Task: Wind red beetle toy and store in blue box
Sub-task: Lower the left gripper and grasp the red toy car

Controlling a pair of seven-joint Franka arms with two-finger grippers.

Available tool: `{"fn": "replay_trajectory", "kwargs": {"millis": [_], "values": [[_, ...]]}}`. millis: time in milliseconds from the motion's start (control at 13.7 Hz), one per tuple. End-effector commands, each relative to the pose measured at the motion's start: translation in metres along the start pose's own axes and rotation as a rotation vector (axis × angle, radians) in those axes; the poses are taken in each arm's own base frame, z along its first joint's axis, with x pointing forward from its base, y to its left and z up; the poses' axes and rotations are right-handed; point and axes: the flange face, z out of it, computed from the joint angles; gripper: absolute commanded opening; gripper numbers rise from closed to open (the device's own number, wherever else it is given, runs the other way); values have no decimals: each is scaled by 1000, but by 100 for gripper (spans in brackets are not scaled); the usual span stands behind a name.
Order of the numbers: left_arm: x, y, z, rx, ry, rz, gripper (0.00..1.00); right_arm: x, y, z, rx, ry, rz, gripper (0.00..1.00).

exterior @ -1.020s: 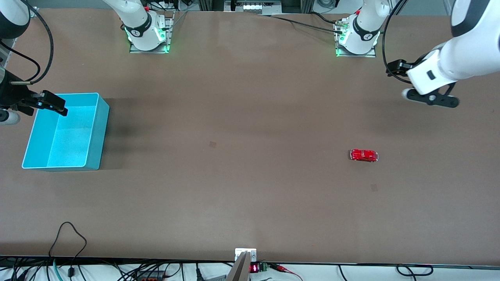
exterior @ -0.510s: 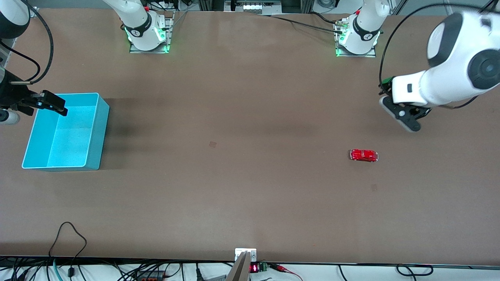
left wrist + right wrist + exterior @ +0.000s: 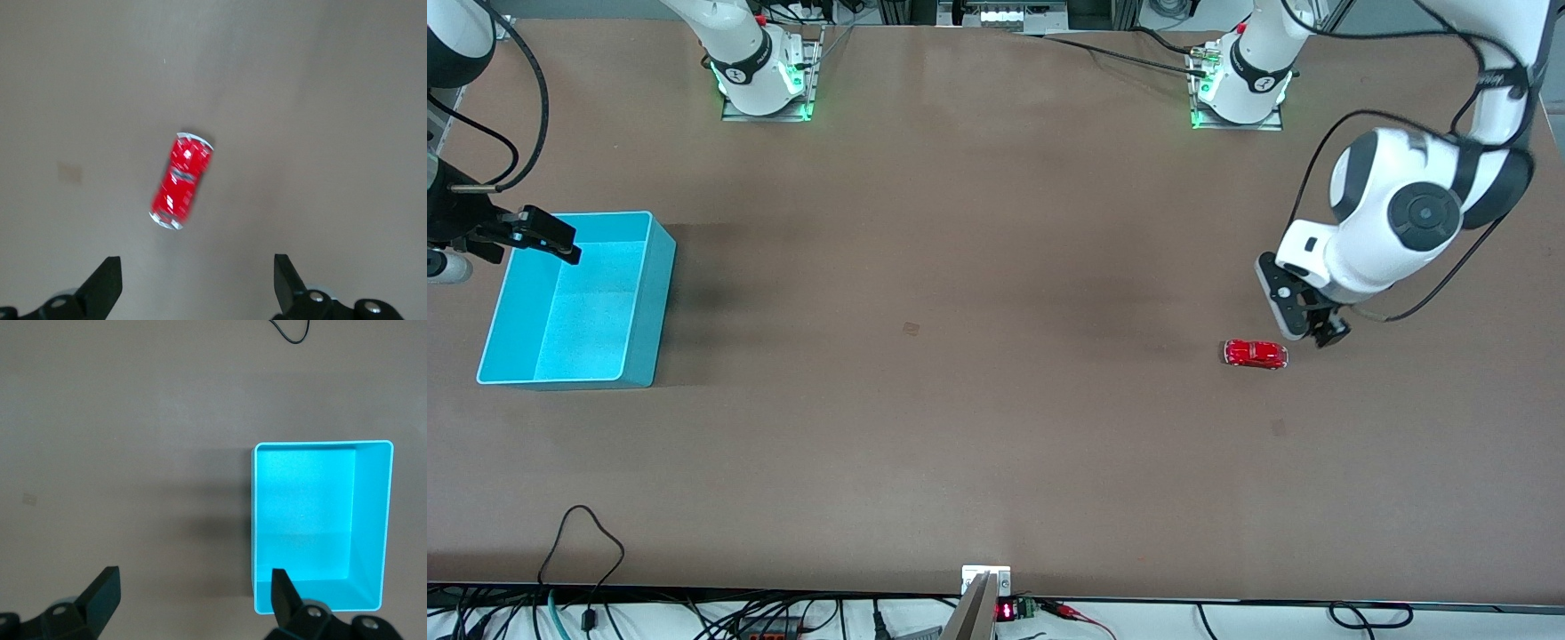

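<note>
Front view: the red beetle toy (image 3: 1256, 354) lies lengthwise along the table (image 3: 978, 427).

Front camera high, faces robots; wrist cameras look down at table (image 3: 996, 444).

My brown surface (image 3: 996, 427) carries the red beetle toy (image 3: 1256, 354) toward my left arm's end and the blue box (image 3: 654, 302) toward my right arm's end, well apart.

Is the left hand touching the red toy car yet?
Apart. The left wrist view shows the left hand open, with bare table between its fingers and the red toy car.
</note>
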Motion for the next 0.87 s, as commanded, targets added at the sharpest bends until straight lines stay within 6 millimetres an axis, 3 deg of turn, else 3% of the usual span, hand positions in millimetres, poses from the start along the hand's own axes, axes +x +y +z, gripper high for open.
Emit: {"fn": "replay_trajectory", "kwargs": {"millis": [0, 219, 364, 656, 729, 802], "values": [[-9, -15, 26, 59, 11, 145, 100, -7, 1, -2, -1, 3, 0, 100], [-16, -19, 71, 89, 37, 207, 100, -6, 0, -4, -5, 12, -5, 100], [-16, -11, 98, 104, 55, 210, 100, -5, -2, -5, -9, 15, -7, 100], [-13, -4, 128, 110, 72, 213, 100, -6, 1, -3, -9, 6, 8, 100], [-13, -4, 130, 115, 75, 216, 95, -5, 0, -3, -7, 7, 4, 100], [-13, -4, 133, 110, 74, 221, 84, -5, 0, -4, -7, 12, 4, 100]]}}
